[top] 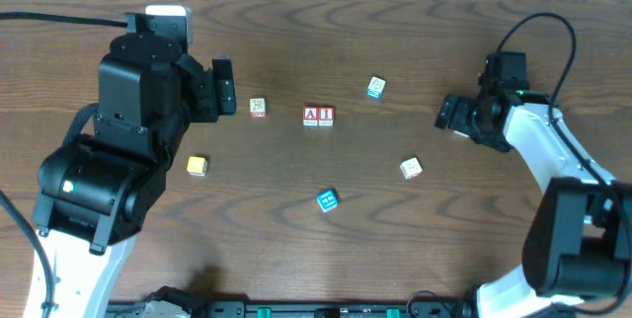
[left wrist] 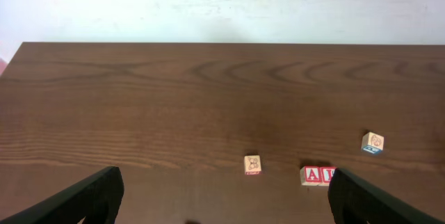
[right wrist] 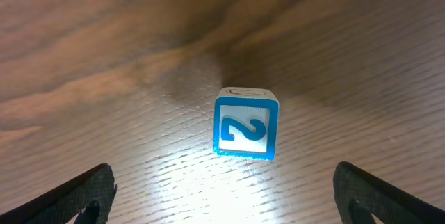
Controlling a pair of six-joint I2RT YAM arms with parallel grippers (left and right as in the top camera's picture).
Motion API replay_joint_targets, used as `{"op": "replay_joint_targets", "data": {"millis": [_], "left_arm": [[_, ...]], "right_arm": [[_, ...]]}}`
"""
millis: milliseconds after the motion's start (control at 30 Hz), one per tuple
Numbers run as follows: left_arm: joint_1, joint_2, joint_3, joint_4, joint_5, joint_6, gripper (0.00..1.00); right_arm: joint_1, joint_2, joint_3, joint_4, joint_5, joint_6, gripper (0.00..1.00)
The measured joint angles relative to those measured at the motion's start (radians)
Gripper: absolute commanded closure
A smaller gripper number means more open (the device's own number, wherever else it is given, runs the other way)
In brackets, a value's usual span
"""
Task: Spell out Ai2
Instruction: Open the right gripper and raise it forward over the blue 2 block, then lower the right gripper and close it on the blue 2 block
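1. Fingers (left wrist: 85, 197) of the left gripper (top: 226, 88) are spread wide with nothing between them. It hangs over the table (top: 296, 22) near the left edge and looks along the row of blocks. I judge it is held back there so the other arm has room.
2. A yellow block (top: 197, 165) lies loose toward the front-left corner. A pale picture block (top: 258, 108) sits just left of the word and apart from it. Neither looks needed.
3. The A block (top: 311, 116) and the I block (top: 327, 116) stand touching, midway between the left and right edges and nearer the far edge. Their letters are side by side so they read as a word. The bare spot right of the I is where the digit belongs.
4. A blue block (top: 327, 199) rests toward the front edge, a spare.
5. A blue-edged block (top: 376, 87) sits right of the I, closer to the far edge. The right wrist view shows the 2 block (right wrist: 245, 130) upright, its digit facing the camera. These are different blocks; overhead the 2 is under the right gripper.
6. A white block (top: 411, 168) lies toward the right edge.
7. The right gripper (top: 450, 117) is spread and empty. It is lined up on the 2 but not touching it, which looks like an approach to grasp.
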Motion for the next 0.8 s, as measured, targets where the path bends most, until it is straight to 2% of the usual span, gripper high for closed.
{"op": "replay_joint_targets", "data": {"millis": [100,233,367,433,700,800], "left_arm": [[0.0,0.0,0.0,0.0,0.0,0.0,0.05],[0.0,0.0,0.0,0.0,0.0,0.0,0.05],[0.0,0.0,0.0,0.0,0.0,0.0,0.05],[0.0,0.0,0.0,0.0,0.0,0.0,0.05],[0.0,0.0,0.0,0.0,0.0,0.0,0.05],[0.0,0.0,0.0,0.0,0.0,0.0,0.04]], "right_arm": [[-0.013,0.03,0.0,0.006,0.006,-0.007,0.04],[-0.018,0.047,0.0,0.029,0.012,-0.035,0.22],[-0.018,0.048,0.0,0.048,0.019,-0.051,0.33],[-0.018,0.048,0.0,0.055,0.022,-0.051,0.46],[-0.019,0.048,0.0,0.063,0.025,-0.069,0.61],[-0.019,0.048,0.0,0.068,0.025,-0.07,0.62]]}}
